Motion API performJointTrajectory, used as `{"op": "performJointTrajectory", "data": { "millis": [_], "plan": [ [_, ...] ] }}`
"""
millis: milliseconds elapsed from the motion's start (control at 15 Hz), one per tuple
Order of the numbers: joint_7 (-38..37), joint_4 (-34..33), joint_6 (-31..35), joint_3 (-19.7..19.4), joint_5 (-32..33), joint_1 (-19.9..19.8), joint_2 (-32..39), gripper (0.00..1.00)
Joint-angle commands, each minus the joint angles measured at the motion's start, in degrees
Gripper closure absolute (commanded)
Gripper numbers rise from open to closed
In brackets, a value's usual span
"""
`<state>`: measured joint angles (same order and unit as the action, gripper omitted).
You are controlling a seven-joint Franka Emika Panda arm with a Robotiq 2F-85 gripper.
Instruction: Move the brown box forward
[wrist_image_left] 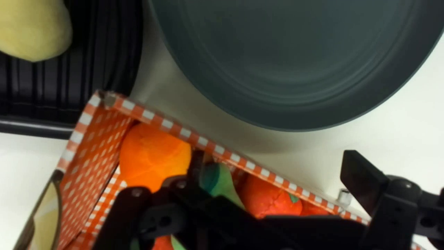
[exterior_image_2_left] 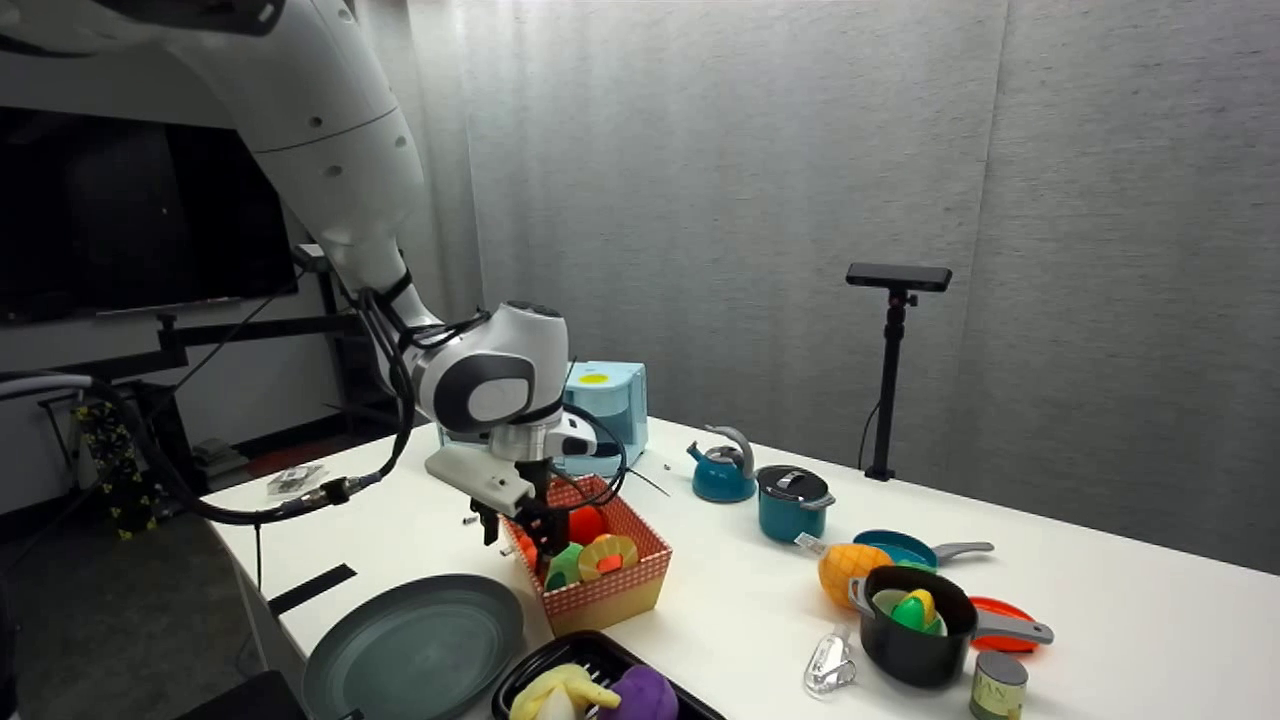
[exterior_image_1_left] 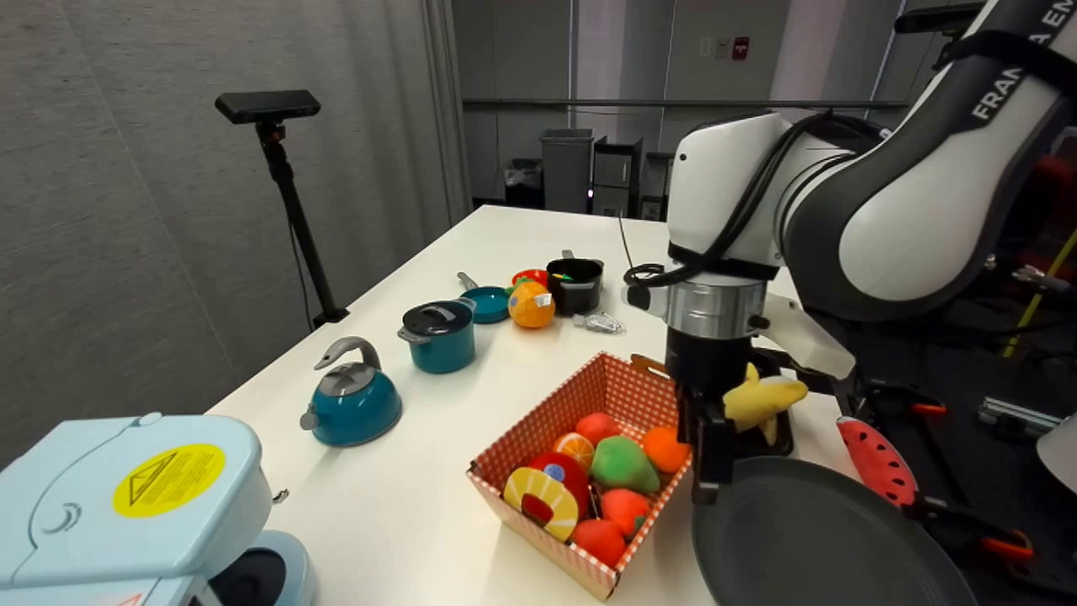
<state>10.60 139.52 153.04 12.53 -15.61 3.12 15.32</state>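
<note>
The brown box (exterior_image_1_left: 555, 425) is an open-topped box with red-and-white checked sides. It stands upright on the white table with several soft toy fruits inside, and shows in both exterior views (exterior_image_2_left: 610, 600). In the wrist view the box (wrist_image_left: 93, 156) fills the lower left. My gripper (wrist_image_left: 277, 164) points down over the box's long side beside the grey plate. It is open, with one finger inside the box by the fruits and the other outside over the table. The box rim runs between the fingers. The gripper also shows in both exterior views (exterior_image_1_left: 705, 459) (exterior_image_2_left: 518, 537).
The grey plate (exterior_image_1_left: 824, 539) lies close beside the box. The black tray (wrist_image_left: 104, 52) with a yellow toy stands near the box's corner. A blue kettle (exterior_image_1_left: 358, 412), a teal pot (exterior_image_1_left: 444, 349), a black pot (exterior_image_1_left: 575, 295) and a light blue appliance (exterior_image_1_left: 126, 505) stand around.
</note>
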Motion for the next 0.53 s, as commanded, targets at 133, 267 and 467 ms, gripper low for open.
{"op": "performJointTrajectory", "data": {
  "millis": [133,267,467],
  "plan": [
    [11.29,5.63,-1.45,6.22,-10.56,-1.7,-6.5,0.0],
    [12.89,5.81,-2.27,6.47,-12.29,-1.16,-7.16,0.0],
    [13.37,5.51,-3.58,5.73,-12.45,-0.62,-7.91,0.0]
  ]
}}
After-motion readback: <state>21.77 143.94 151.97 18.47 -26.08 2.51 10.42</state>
